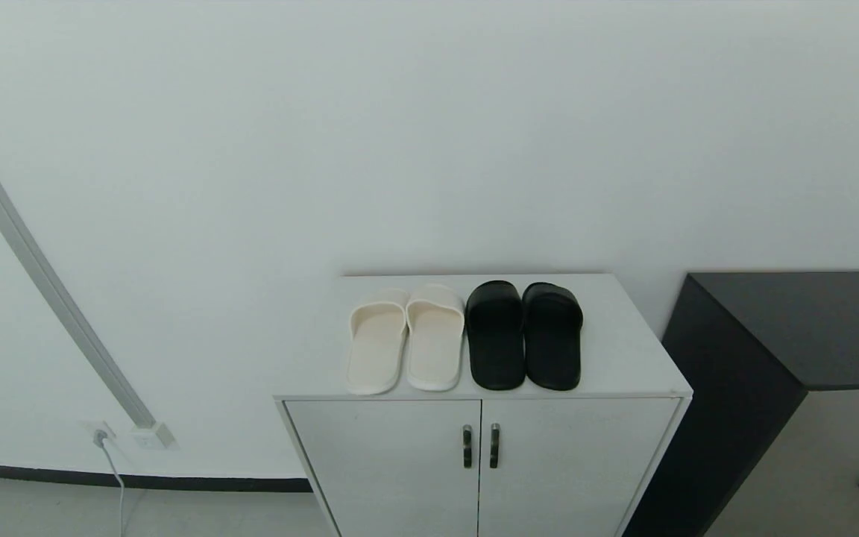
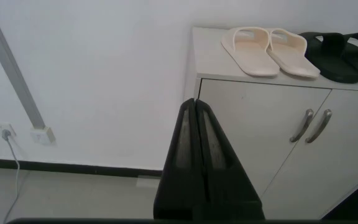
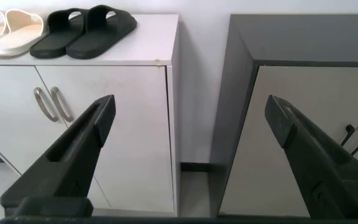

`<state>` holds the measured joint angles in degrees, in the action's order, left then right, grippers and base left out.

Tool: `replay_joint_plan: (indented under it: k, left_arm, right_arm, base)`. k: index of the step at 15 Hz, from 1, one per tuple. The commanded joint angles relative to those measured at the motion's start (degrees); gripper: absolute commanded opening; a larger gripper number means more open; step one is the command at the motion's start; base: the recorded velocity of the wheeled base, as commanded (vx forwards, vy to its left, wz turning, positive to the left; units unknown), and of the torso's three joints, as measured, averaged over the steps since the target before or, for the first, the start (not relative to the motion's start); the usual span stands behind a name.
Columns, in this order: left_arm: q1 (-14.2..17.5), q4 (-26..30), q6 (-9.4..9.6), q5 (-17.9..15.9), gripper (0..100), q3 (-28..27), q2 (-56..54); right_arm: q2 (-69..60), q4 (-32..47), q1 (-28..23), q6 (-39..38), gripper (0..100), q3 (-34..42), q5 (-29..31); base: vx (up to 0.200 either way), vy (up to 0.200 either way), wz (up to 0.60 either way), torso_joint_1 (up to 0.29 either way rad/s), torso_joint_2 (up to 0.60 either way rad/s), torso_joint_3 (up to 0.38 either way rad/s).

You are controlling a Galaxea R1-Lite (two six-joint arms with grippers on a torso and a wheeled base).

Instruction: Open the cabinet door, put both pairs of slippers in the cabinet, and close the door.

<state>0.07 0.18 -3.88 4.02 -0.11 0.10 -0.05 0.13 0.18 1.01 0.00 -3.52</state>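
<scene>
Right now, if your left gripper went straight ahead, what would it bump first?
Probably the left front edge of the white two-door cabinet; the shut left gripper points there, though depth is unclear.

Cream slippers (image 1: 411,339), black slippers (image 1: 519,339), whitish cabinet (image 1: 392,470).

You are in a plain indoor room, home hallway or office corner, hard to tell: bare white wall (image 1: 429,134), white two-door cabinet (image 1: 392,477) carrying cream slippers (image 1: 406,343) and black slippers (image 1: 524,339), dark cabinet (image 1: 735,403) beside it, wall socket (image 1: 99,432), black skirting strip (image 1: 176,482).
</scene>
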Motion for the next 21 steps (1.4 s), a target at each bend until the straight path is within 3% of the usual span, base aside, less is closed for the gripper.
replay_joint_plan:
  k: [1,8,10,11,13,14,17,21]
  left_arm:
    - [0.0,0.0,-0.08,0.0,0,-0.1,0.0]
    - [0.0,0.0,-0.17,0.0,0,-0.1,0.0]
    - [0.0,0.0,-0.17,0.0,0,-0.1,0.0]
    - [0.0,0.0,-0.08,0.0,0,0.0,0.0]
    - [0.0,0.0,-0.17,0.0,0,-0.1,0.0]
    - [0.0,0.0,-0.17,-0.1,0,-0.1,0.0]
    - [0.0,0.0,-0.17,0.0,0,-0.1,0.0]
    - [0.0,0.0,-0.17,0.0,0,-0.1,0.0]
  right_arm:
    - [0.1,0.0,0.0,0.0,100,0.0,0.0]
    - [0.0,0.0,0.0,0.7,100,-0.3,0.4]
    - [6.3,2.2,1.7,-5.6,100,-13.9,0.0]
    - [14.8,4.8,4.8,-8.9,100,-15.7,-0.6]
    - [25.3,-1.1,9.8,-8.7,100,-12.5,-0.7]
    - [35.1,-9.8,12.2,-9.4,100,-10.8,-0.7]
    - [53.7,-27.5,13.0,-10.3,100,-10.8,-0.6]
    - [68.0,-32.5,17.7,-10.5,100,-18.2,0.9]
  base:
    - [0.000,0.000,0.00,0.000,0.00,0.000]
    - [0.000,0.000,0.00,0.000,0.00,0.000]
    - [0.000,0.000,0.00,0.000,0.00,0.000]
    - [0.000,0.000,0.00,0.000,0.00,0.000]
    - [0.000,0.000,0.00,0.000,0.00,0.000]
    - [0.000,0.000,0.00,0.000,0.00,0.000]
    - [0.000,0.000,0.00,0.000,0.00,0.000]
    - [0.000,0.000,0.00,0.000,0.00,0.000]
